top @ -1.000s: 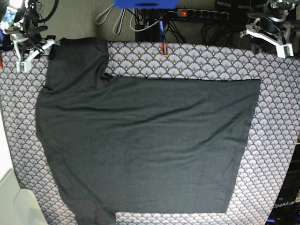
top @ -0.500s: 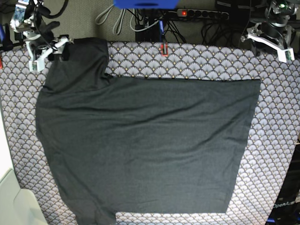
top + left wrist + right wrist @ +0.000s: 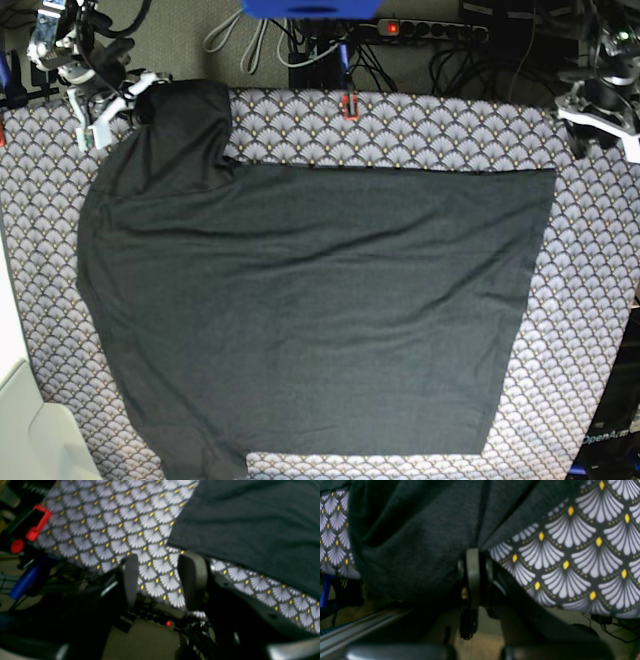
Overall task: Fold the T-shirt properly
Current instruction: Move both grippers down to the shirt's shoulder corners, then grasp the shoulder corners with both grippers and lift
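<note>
Right gripper [image 3: 473, 555] jaws clamped on T-shirt [image 3: 300, 300] sleeve; left gripper [image 3: 160, 580] jaws apart over scallop-patterned cloth [image 3: 112, 525].

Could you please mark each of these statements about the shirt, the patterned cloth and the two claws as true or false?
1. The right claw is shut on the edge of the T-shirt. True.
2. The left claw is gripping the T-shirt. False: its jaws stand apart with nothing between them, above the patterned cloth beside the shirt's edge.
3. The T-shirt lies spread on a cloth with a scallop pattern. True.
4. The T-shirt is already folded into a small neat square. False: it is spread out wide, with one sleeve sticking out at the far corner near the right claw.
5. A red clip sits at the far edge of the cloth. True.
</note>
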Controlling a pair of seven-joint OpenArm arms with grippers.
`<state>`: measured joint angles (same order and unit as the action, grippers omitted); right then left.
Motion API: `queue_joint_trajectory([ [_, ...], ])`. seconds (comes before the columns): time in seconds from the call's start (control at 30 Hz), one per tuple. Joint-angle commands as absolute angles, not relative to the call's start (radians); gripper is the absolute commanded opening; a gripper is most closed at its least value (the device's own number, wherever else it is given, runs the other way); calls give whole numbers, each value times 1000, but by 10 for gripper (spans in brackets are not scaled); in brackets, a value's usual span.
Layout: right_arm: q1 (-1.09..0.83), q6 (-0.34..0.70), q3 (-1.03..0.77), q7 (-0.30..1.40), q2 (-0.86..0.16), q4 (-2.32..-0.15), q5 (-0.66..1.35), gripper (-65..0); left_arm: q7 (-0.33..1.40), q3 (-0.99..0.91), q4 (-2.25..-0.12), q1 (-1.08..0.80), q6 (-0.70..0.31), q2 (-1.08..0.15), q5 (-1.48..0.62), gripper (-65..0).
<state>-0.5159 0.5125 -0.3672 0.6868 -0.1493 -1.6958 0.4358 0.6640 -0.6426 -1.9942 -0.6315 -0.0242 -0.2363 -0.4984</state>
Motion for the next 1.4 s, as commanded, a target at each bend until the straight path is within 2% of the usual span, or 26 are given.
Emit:
queue_joint_trajectory([
  [0.0, -532, 530, -363, 753, -150, -1692, 421, -650, 642, -653, -2008, -608, -51, -249, -504, -366],
  [0.13, -527, 530, -363, 753, -151, -1692, 421, -650, 642, -653, -1982, -553, -124, -249, -501, -366],
  [0.43, -524, 530, -364, 753, -153, -1692, 420, -650, 642, -653, -1732, -404, -133, -259, -501, -359],
  [0.67, -522, 530, -364, 753, -151, -1692, 420, -650, 641, -642, -1572, -300, -134, -278, -503, -276],
  [1.03, -522, 530, -360, 753, -151, -1692, 420, -650, 633, -530, -1492, -228, -134, -285, -503, -273],
  [1.37, -522, 530, -360, 753, -151, -1692, 420, -650, 630, -509, -1455, -228, -134, -277, -503, -274],
])
